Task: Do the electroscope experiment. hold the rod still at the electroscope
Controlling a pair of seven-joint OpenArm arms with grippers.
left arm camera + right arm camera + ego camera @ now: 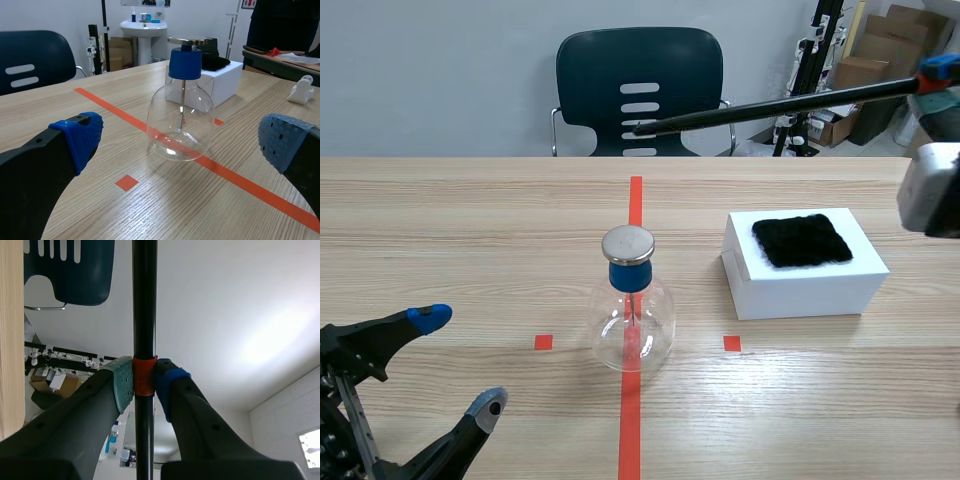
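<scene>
Bare tabletop [470, 230] runs wide on the left, near edge to far, giving the spread left claw [459, 360] an open lane to the electroscope [634, 305] at dead centre. To its right there's a narrow gap, then the white box [805, 285] with the black cloth [802, 240] blocks the way. The rod [770, 105] hangs high over the far right, with open air under it.

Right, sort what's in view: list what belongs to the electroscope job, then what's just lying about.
Job: black rod, shut in the right arm's fingers; electroscope; probably the black cloth on its white box, likely for rubbing the rod.
Lying about: chair, cardboard boxes, small white figure; the left arm's fingers sit open, idle.
</scene>
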